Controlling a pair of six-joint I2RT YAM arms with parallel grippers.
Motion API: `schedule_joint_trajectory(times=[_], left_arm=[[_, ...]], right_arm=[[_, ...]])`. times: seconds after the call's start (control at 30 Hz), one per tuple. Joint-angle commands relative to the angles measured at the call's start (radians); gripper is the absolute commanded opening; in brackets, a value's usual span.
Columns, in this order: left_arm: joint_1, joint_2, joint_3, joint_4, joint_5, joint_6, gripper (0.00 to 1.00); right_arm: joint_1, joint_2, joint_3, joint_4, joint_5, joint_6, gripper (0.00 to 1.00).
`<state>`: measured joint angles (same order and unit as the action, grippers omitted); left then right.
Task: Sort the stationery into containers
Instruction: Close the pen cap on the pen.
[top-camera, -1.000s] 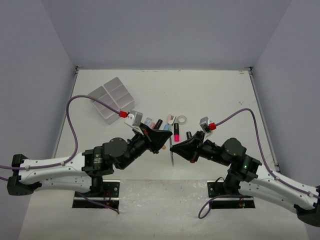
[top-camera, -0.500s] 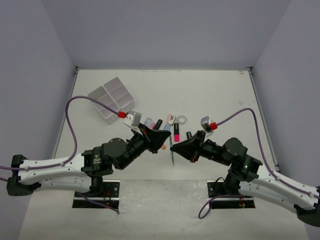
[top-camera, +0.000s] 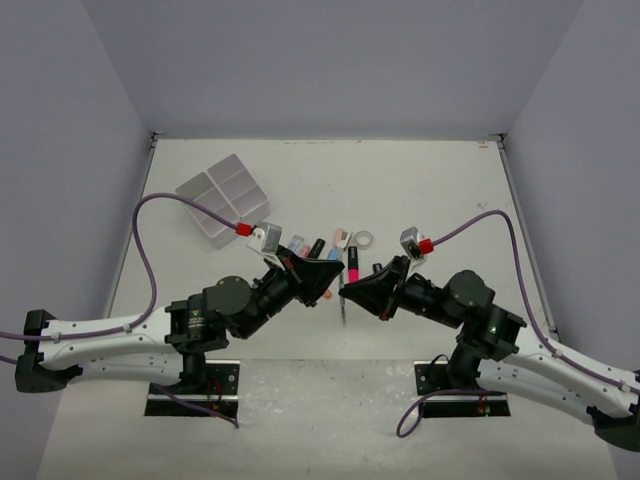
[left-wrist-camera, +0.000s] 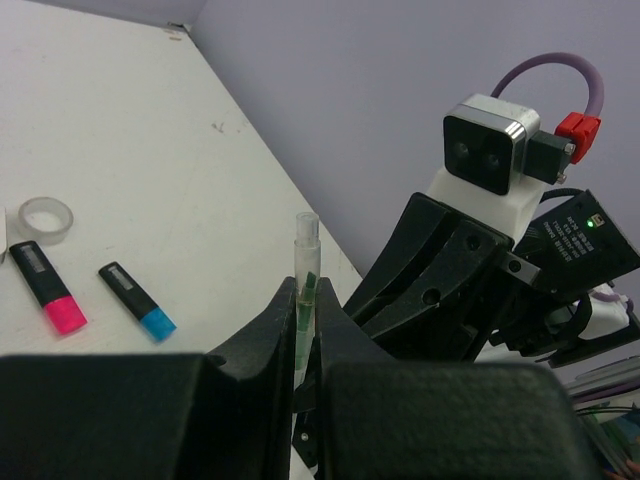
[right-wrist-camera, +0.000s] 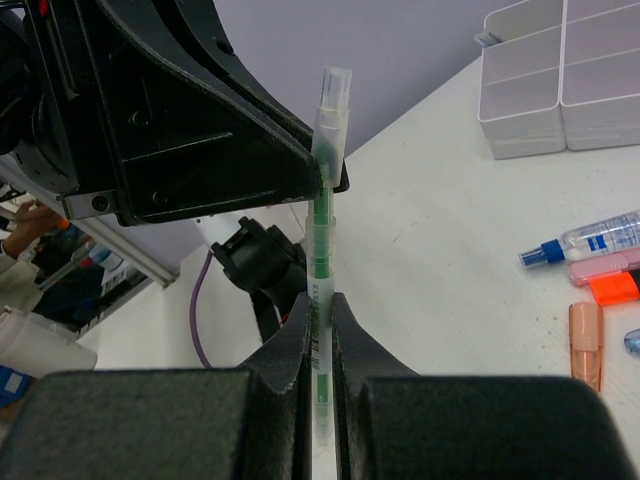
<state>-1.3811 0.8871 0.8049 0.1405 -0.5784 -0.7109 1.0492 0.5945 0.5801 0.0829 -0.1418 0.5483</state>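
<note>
The white tray (top-camera: 200, 214) sits in the upper left of the top view, and no pens show in it. In the middle, the left gripper (left-wrist-camera: 303, 322) seems to pinch the thin green pen (left-wrist-camera: 303, 290) just under its clear cap. The right gripper (right-wrist-camera: 320, 312) is squeezed tight on the same pen lower down. The pen looks light, stiff and smooth, so it could slip or swing. It is best held near its middle.
</note>
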Motion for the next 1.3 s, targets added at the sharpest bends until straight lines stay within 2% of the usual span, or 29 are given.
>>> schedule_joint_trajectory(times=[0.0, 0.3, 0.8, 1.07, 1.27], left_arm=[[0.001, -0.014, -0.014, 0.03, 0.012, 0.031, 0.0], [-0.001, -0.027, -0.037, 0.046, 0.029, 0.04, 0.0], [0.001, 0.005, -0.1, 0.121, 0.203, 0.115, 0.0], [-0.001, 0.005, -0.074, 0.014, 0.214, 0.176, 0.0], [0.001, 0.003, -0.035, -0.056, 0.205, 0.221, 0.0]], right_arm=[[0.006, 0.018, 0.045, 0.042, 0.027, -0.016, 0.0], [0.005, 0.003, 0.051, 0.049, 0.052, -0.001, 0.0], [0.005, 0.016, 0.24, -0.002, 0.132, -0.063, 0.0], [0.005, 0.001, 0.304, -0.054, 0.142, -0.128, 0.0], [0.005, 0.028, 0.29, -0.042, 0.044, -0.122, 0.0]])
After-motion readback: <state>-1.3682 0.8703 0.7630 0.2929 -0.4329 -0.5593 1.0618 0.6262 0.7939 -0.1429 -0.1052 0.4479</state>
